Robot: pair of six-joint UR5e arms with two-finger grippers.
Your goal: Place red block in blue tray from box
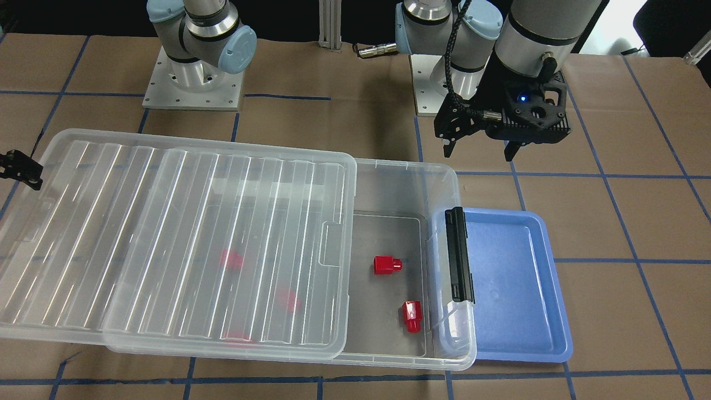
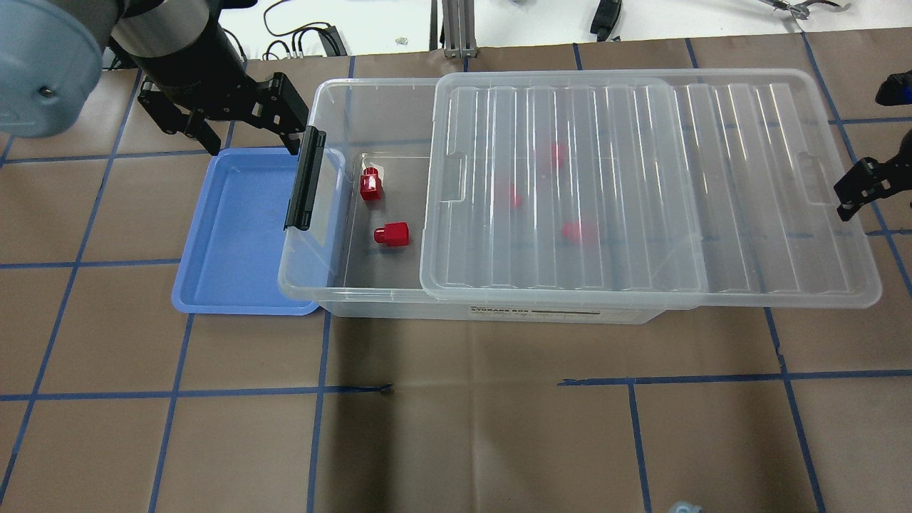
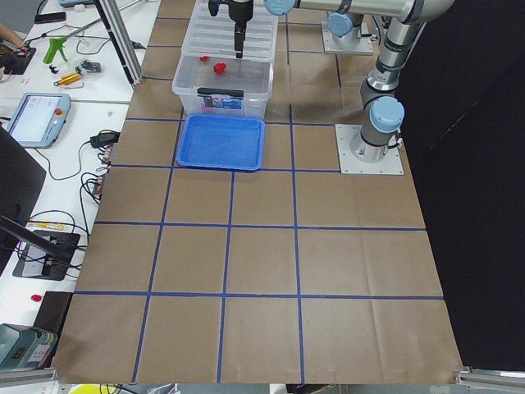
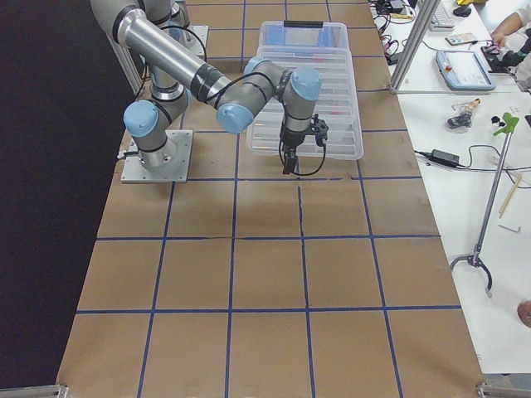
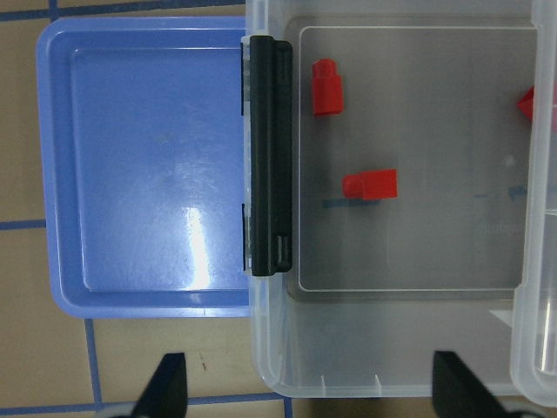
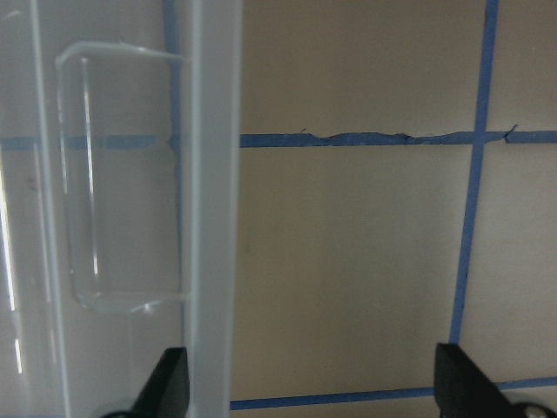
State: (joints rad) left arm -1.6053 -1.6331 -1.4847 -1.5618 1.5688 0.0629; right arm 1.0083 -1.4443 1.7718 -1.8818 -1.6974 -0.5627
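Two red blocks (image 2: pixel 370 184) (image 2: pixel 392 234) lie on the floor of the box (image 2: pixel 335 114) in its uncovered end, next to the black latch (image 2: pixel 305 178). They also show in the left wrist view (image 5: pixel 327 87) (image 5: pixel 370 184). Three more red blocks (image 2: pixel 578 230) show dimly under the ribbed lid (image 2: pixel 641 178). The blue tray (image 2: pixel 235 235) sits against the latch end and holds nothing. My left gripper (image 2: pixel 249 139) is open and empty, above the tray's far edge and the box corner. My right gripper (image 2: pixel 866 149) is open and empty at the lid's far end.
The lid is slid sideways, overhangs the box on my right side and covers most of it. The lid's rim (image 6: pixel 213 209) runs between my right gripper's fingers (image 6: pixel 170 383). Brown paper with blue tape lines (image 2: pixel 456 385) covers the table. The arm bases (image 1: pixel 191 83) stand behind the box.
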